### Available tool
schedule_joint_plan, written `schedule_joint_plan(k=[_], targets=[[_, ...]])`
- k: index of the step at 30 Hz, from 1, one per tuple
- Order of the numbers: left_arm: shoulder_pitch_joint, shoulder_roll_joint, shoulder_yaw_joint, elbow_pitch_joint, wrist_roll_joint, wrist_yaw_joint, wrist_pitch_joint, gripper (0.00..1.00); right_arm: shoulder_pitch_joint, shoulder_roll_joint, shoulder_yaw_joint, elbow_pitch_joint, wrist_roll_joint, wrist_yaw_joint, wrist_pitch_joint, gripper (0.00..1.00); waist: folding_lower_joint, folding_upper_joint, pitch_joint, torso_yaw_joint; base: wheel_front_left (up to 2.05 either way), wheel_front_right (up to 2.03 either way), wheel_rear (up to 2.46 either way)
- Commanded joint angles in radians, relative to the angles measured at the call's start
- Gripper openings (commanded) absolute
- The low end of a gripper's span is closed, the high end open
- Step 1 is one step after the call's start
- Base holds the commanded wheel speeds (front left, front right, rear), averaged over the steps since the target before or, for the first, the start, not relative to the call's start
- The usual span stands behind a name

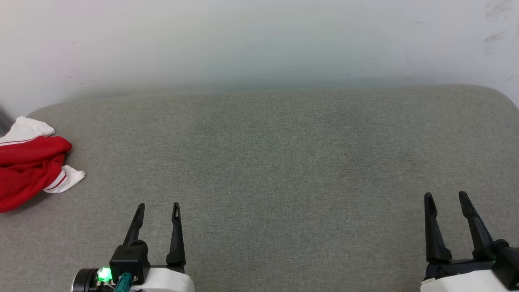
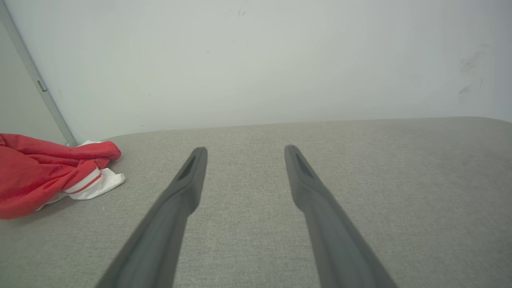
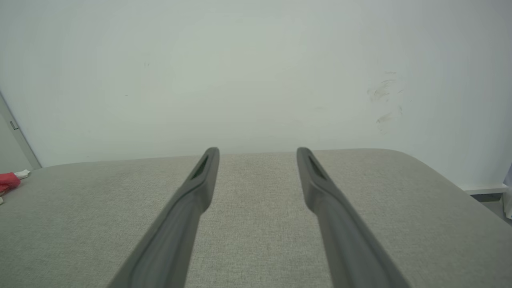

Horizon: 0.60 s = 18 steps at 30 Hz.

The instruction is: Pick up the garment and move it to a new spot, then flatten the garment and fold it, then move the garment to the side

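The garment (image 1: 28, 168) lies crumpled at the far left edge of the grey padded surface, red with white sleeves and striped trim; its lettering is hidden. It also appears as a red heap (image 2: 44, 176) at the left of the left wrist view and as a small red patch (image 3: 8, 181) at the left edge of the right wrist view. My left gripper (image 1: 158, 210) stands open near the front, right of the garment and apart from it, with nothing between its fingers (image 2: 192, 176). Open and empty too, my right gripper (image 1: 446, 198) sits at the lower right, fingers (image 3: 204, 176) pointing toward the wall.
The grey padded surface (image 1: 275, 162) has rounded far corners and ends against a white wall (image 1: 259, 44). A grey metal strip (image 2: 36, 84) runs down the wall behind the garment. The surface drops off at the right edge (image 3: 460, 188).
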Motion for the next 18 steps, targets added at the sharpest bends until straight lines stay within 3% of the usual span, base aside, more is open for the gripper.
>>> schedule_joint_plan(k=[1, 18], targets=[[0.008, -0.005, 0.005, 0.000, 0.019, -0.005, -0.010, 1.00, 0.014, -0.002, 0.001, -0.006, -0.008, 0.000, -0.008, 1.00, 0.0000, 0.0000, 0.000, 0.000, 0.00, 0.00, 0.00], [0.020, -0.041, 0.064, 0.019, 0.048, -0.059, -0.015, 1.00, 0.023, -0.002, 0.001, 0.019, 0.039, 0.000, -0.014, 1.00, 0.0000, 0.0000, 0.000, 0.001, 0.00, 0.00, 0.00]])
